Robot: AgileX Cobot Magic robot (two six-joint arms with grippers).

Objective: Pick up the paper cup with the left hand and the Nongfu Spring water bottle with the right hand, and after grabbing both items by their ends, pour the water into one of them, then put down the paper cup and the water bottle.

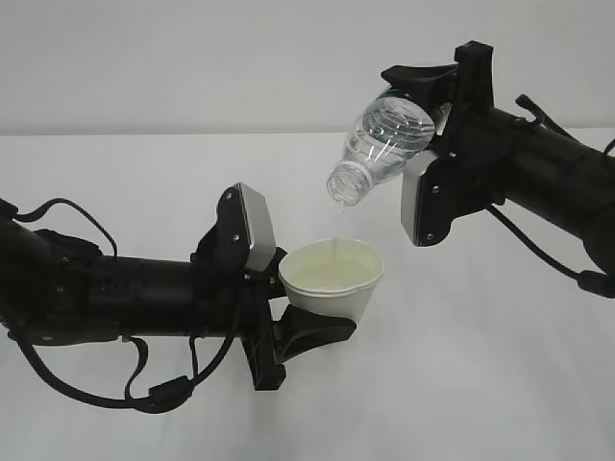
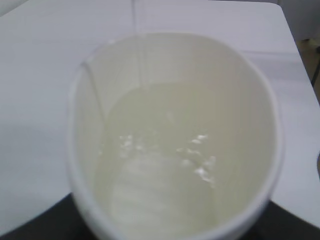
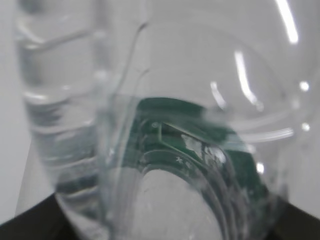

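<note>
The left gripper (image 1: 303, 327) gripped the cup (image 1: 332, 280) upright above the table (image 1: 500, 384); the right gripper (image 1: 437, 91) clasped the bottle (image 1: 380, 149), mouth tilted down, pouring a thin stream of water (image 1: 337, 223) into it.

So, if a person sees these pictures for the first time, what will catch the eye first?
Most striking is the clear plastic bottle with a green label, tipped mouth-down at upper right in the right gripper. A thin stream of water falls from it into the white tapered paper cup. The cup, already partly filled, is held upright at the centre by the left gripper above the white table.
</note>
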